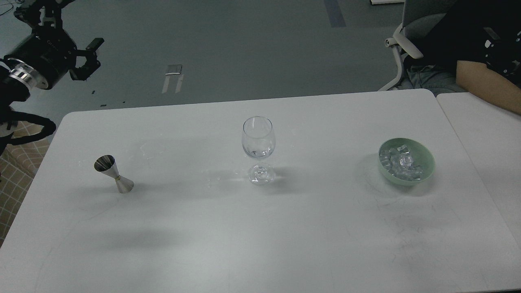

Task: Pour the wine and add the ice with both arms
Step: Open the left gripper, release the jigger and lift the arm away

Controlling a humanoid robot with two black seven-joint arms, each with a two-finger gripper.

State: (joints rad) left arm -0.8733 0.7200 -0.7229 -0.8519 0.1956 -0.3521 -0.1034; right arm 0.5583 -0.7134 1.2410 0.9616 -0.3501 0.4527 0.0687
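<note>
A clear stemmed wine glass (258, 140) stands upright at the table's middle, empty. A steel jigger (114, 174) stands at the left. A pale green bowl (428, 159) at the right holds several clear ice cubes (401, 163). My left gripper (90, 57) is raised beyond the table's far left corner, open and empty, far from the jigger. My right arm (501, 49) is a dark shape at the top right edge; its fingers cannot be told apart.
The white table (260, 236) fills the view, and a second table (488, 134) abuts it on the right. A person's bare forearm (486, 83) and an office chair (407, 44) are beyond the far right corner. Small droplets lie near the glass foot.
</note>
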